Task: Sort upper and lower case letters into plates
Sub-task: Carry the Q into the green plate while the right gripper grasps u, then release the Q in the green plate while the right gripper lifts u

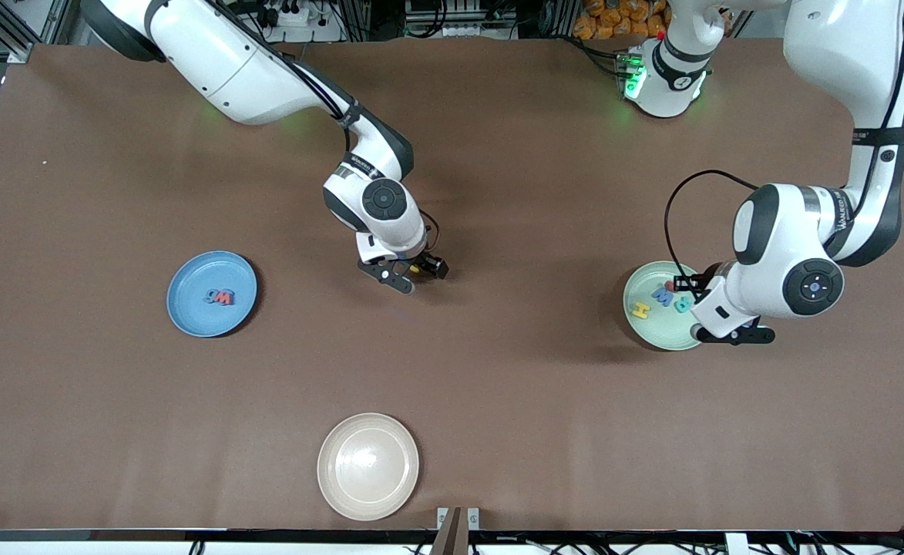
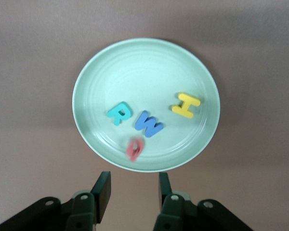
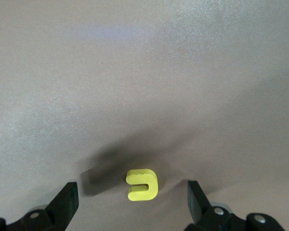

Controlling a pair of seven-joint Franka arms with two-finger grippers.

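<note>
Right now the left gripper point(image 2: 131, 192) hangs over the mint green plate point(image 1: 646, 333) at the left arm's end of the table, its jaws parted a little with nothing between them, and a red letter point(image 2: 135, 149) shows blurred just beneath, so it looks to be dropping or only just landed near the plate's rim beside the blue letter point(image 2: 148, 124), the teal R point(image 2: 119, 113) and the yellow H point(image 2: 186, 105). One risk is that the red piece, being light foam and close to the edge, bounces or slides out onto the table, or comes to rest leaning on the blue one. The right gripper point(image 3: 131, 202) stands low over the bare table near its middle, jaws wide apart, with a small yellow u point(image 3: 143, 185) lying flat between them and not yet touched. That piece is thin and tiny, so the fingers could close above it, pinch only a corner, or nudge it sideways if the descent is slightly off; pressing too hard into the table is another hazard. The blue plate point(image 1: 189, 308) toward the right arm's end holds two letters point(image 1: 219, 296) already, and the cream plate point(image 1: 367, 465) nearest the front camera sits empty, so a careless carry might end over the wrong dish, which I judge the likeliest sorting slip
</note>
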